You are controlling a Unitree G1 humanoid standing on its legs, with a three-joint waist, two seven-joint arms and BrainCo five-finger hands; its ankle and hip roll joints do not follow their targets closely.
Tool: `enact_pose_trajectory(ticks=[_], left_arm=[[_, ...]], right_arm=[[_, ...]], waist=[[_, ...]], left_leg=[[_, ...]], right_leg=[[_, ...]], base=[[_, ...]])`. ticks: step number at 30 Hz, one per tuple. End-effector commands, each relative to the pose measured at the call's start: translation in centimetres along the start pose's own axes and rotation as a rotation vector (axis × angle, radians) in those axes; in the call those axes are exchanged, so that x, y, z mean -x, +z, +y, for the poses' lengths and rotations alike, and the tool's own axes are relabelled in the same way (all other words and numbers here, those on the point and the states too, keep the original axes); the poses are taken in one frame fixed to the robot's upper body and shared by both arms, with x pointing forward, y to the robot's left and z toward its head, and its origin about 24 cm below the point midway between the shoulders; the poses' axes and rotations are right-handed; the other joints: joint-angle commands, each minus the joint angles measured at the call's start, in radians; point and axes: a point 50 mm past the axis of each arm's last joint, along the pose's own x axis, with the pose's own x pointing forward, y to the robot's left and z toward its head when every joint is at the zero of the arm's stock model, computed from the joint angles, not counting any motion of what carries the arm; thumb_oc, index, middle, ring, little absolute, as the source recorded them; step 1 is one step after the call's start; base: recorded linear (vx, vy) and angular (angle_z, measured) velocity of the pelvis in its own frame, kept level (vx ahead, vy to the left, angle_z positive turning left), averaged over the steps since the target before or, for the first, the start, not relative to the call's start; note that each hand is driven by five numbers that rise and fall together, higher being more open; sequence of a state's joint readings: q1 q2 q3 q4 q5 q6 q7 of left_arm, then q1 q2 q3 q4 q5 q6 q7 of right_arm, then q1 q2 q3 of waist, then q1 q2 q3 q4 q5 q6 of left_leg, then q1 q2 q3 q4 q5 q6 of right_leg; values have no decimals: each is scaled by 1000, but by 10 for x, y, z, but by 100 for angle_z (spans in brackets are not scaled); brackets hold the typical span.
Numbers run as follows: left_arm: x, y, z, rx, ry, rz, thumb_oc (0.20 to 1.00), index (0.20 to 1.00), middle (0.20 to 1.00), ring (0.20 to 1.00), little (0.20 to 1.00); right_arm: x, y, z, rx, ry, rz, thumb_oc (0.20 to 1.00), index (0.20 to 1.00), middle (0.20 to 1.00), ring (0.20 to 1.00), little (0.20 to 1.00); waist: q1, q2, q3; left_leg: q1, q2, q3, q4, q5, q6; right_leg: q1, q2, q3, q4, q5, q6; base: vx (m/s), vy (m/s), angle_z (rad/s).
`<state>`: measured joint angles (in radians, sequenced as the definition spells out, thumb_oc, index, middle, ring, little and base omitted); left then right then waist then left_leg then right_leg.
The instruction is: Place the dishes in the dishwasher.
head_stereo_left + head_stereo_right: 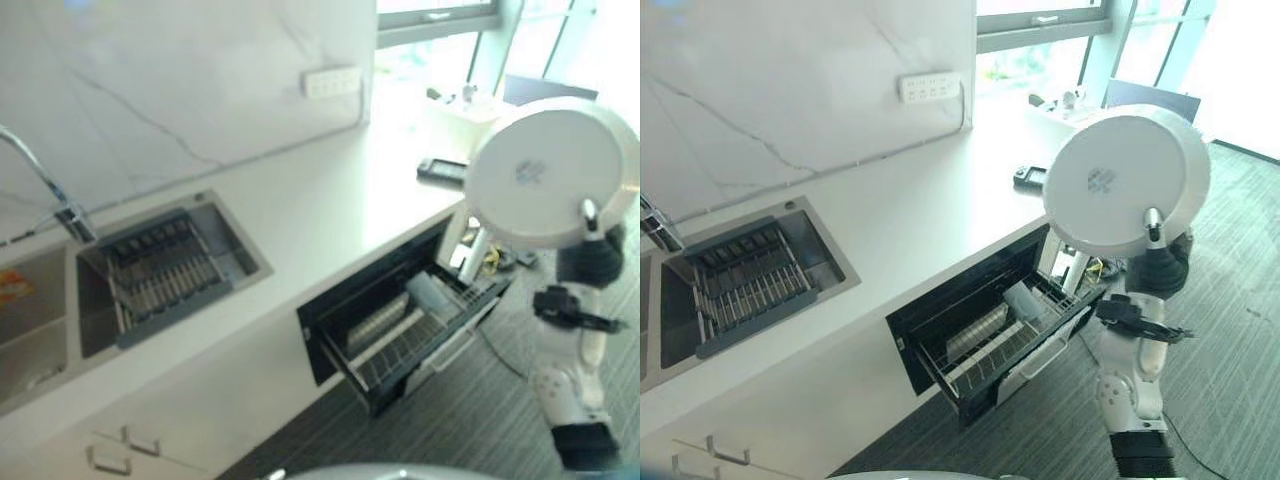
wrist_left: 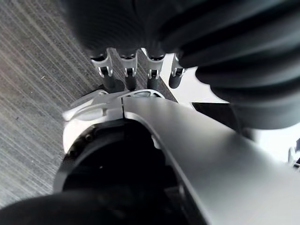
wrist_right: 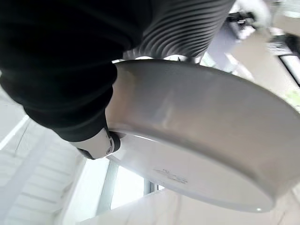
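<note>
Dish (image 1: pixel 1127 180) sits in my right hand (image 1: pixel 1158 255), raised on edge above the open dishwasher (image 1: pixel 985 335), its white underside turned toward my head cameras. Thumb (image 1: pixel 1152 224) lies across the base and the rest of the hand grips the rim from behind. The right wrist view adds what the eye views lack: the deep side wall of the dish (image 3: pixel 197 117) seen from below, with the thumb (image 3: pixel 101 144) pressed against the base next to the dark cover.

The eye views give the setting. The dishwasher's drawer is pulled out from under the white counter (image 1: pixel 910 210), its wire rack (image 1: pixel 990 345) holding a few pale items I cannot identify. A sink (image 1: pixel 160 275) with a grey drain rack sits further left on the counter, and a dark flat object (image 1: pixel 1030 177) lies near the window.

My left hand (image 2: pixel 136 75) shows in its own wrist view, fingers straight and relaxed, holding nothing, above striped grey floor (image 2: pixel 33 93).
</note>
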<state>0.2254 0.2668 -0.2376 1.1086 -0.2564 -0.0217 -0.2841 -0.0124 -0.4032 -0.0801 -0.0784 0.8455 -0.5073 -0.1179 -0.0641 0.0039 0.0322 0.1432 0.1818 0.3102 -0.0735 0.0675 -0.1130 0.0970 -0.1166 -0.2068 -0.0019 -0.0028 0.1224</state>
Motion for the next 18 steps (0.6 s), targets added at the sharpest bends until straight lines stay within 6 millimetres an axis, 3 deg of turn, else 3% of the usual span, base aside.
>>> enact_pose_trajectory(ticks=[1,18], left_arm=[[-9,38,-16,-58,-73,-102,1000,1000,1000,1000,1000],[-11,52,-18,-63,-79,-131,1000,1000,1000,1000,1000]], right_arm=[[-22,12,21,-89,45,-119,200,200,200,200,200],[5,-52,18,-15,-12,147,200,200,200,200,200]], waist=[[33,-19,73],[52,4,148]], left_leg=[[-5,-33,-47,67,-106,57],[-91,-38,-118,100,-84,56]], right_leg=[[5,-69,-24,92,-46,9],[-58,-78,-14,120,-41,-2]], base=[[-4,-61,-2],[-4,7,5]])
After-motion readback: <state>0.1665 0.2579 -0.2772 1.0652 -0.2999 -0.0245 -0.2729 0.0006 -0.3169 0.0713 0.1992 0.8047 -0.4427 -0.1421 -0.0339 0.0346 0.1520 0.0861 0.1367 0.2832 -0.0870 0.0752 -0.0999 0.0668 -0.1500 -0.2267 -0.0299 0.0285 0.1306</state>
